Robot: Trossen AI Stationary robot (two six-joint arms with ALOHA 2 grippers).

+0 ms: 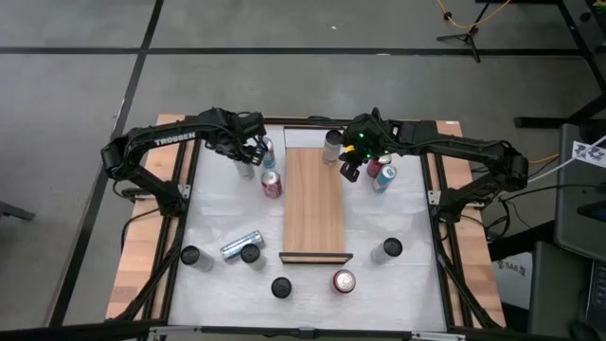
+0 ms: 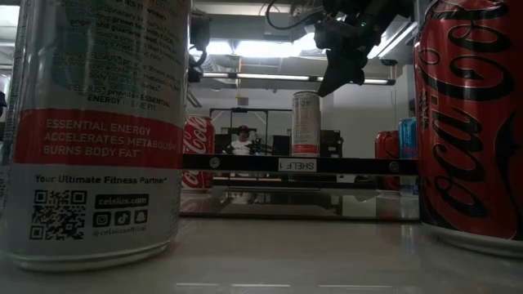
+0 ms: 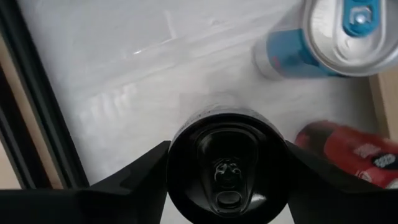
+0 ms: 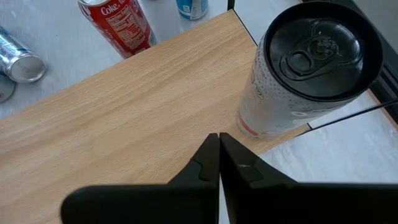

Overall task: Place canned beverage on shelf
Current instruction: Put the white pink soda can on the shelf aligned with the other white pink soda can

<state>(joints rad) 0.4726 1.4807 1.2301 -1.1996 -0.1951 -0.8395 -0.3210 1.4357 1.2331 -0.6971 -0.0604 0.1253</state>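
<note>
The shelf [image 1: 314, 208] is a light-brown plank lying along the middle of the table. A white can with a black top [image 4: 311, 74] stands upright on its far end. My right gripper [image 4: 219, 140] is shut and hangs above the plank beside that can, touching nothing. My left gripper [image 3: 225, 186] is at the far left of the shelf, above a black-topped can [image 3: 225, 165] that stands on the white table. A blue-topped can [image 3: 336, 37] and a red cola can [image 3: 351, 155] stand close by. My left gripper comes down from above with one finger [image 3: 140, 171] on each side of the black-topped can's upper wall [image 3: 177, 168], and in the wrist view both fingers meet its outline. The can stands upright on the table between them.
Several more cans stand or lie near the table's front edge, one silver can [image 1: 237, 246] on its side. A red can [image 1: 376, 169] and a blue can [image 1: 383, 180] stand right of the shelf. Dark frame rails [image 1: 180, 204] run along both table sides.
</note>
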